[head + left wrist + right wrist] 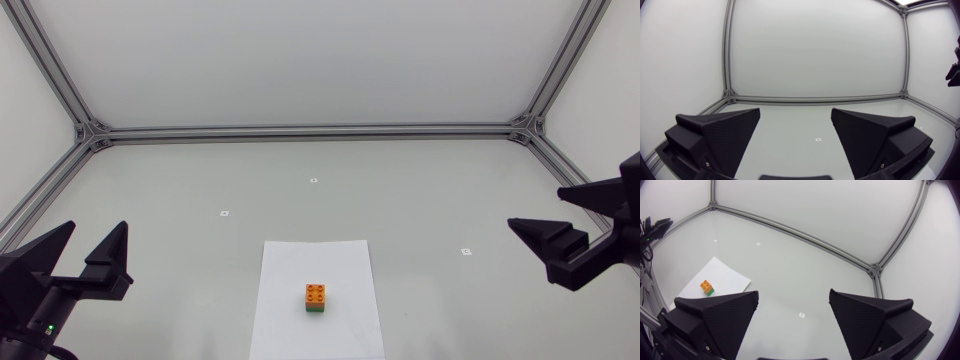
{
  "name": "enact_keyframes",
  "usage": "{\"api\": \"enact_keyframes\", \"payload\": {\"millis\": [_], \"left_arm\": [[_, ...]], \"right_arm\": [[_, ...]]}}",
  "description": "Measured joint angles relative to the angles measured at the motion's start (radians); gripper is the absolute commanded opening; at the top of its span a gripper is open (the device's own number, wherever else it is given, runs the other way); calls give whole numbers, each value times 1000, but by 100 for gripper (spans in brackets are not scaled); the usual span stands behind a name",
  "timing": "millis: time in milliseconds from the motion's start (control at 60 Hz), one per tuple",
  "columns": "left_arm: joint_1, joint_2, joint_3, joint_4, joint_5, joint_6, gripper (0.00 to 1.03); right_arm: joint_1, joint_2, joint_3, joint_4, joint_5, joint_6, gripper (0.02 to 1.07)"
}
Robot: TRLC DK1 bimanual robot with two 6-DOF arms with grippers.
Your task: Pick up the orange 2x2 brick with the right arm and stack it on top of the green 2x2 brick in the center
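Orange brick (316, 293) sits stacked on green brick (316, 308) on the paper sheet (345, 262); left gripper (88, 250) and right gripper (548, 222) flank the sheet, both spread wide, empty.

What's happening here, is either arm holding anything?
Nothing is held. The orange brick sits on top of the green brick on the paper. The left gripper and the right gripper are both open, off to the sides of the table, well clear of the stack. The stacking looks done.
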Motion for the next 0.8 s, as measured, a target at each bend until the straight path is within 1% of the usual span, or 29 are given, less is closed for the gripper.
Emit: {"api": "enact_keyframes", "payload": {"millis": [233, 300, 800], "left_arm": [[0, 0, 0, 0, 0, 0, 99], [0, 0, 0, 0, 0, 0, 99], [0, 0, 0, 0, 0, 0, 99]], "right_arm": [[-103, -148, -209, 223, 4, 48, 102], [-117, -174, -252, 267, 7, 61, 102], [-89, -373, -520, 557, 79, 223, 102]]}}
